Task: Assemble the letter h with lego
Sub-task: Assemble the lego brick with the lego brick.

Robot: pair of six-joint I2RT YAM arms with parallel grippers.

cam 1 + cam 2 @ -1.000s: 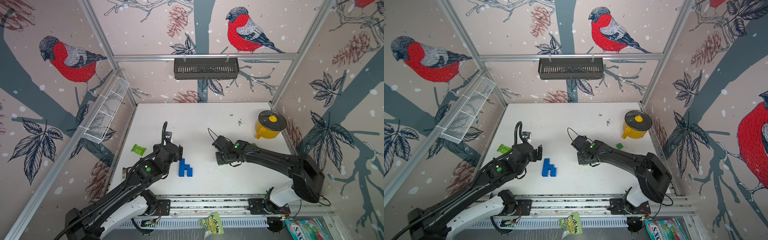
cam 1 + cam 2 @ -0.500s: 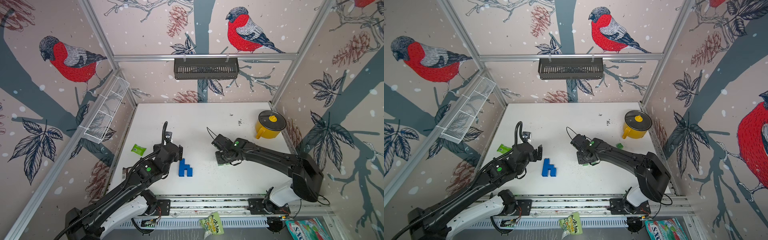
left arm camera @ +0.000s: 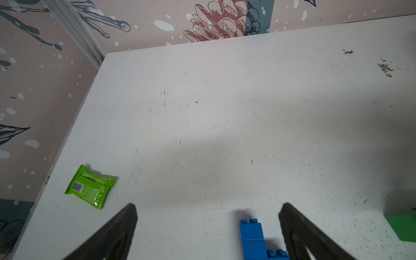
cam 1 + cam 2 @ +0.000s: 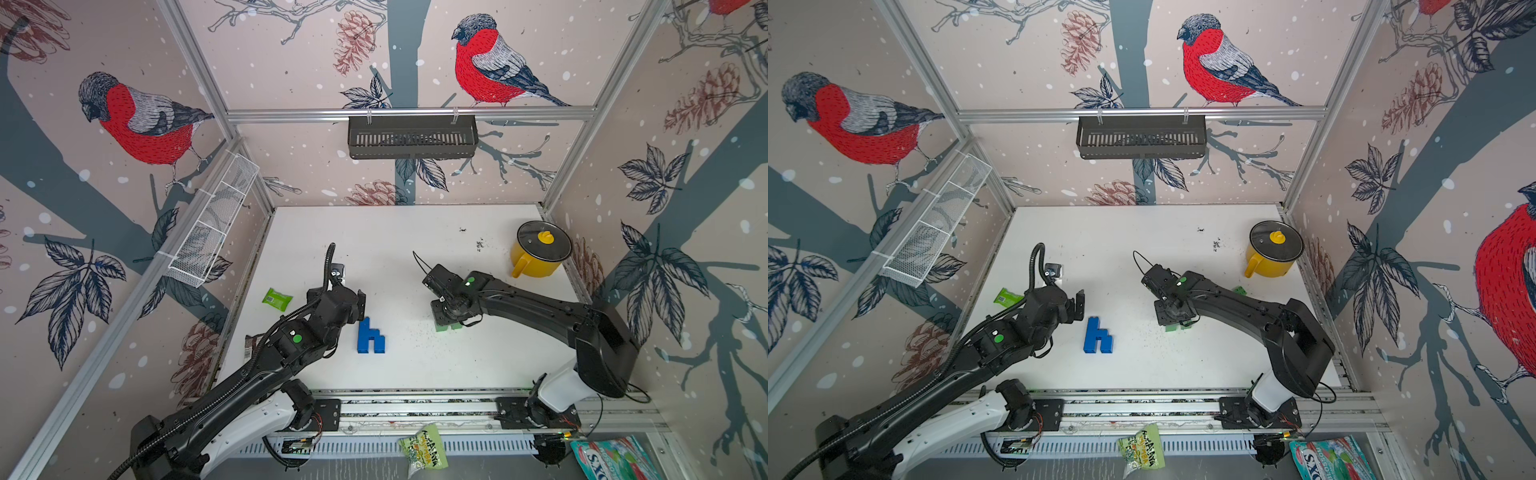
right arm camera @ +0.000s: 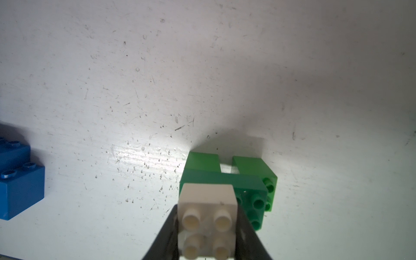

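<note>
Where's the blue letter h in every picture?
In a top view: the blue h lies on the white table, left of the green bricks.
In a top view: the same spot.
Left wrist: between the open fingers of the left gripper, at.
Right wrist: only a blue corner, at the picture's edge.
Shared landmark: the green bricks, in all four.

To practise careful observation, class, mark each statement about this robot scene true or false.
1. The right fingers grip a white brick. True.
2. The left fingers are shut on a blue brick. False: they stand open, holding nothing.
3. The blue bricks form an h. True.
4. The yellow pot has no lid. False: its lid is on.
</note>
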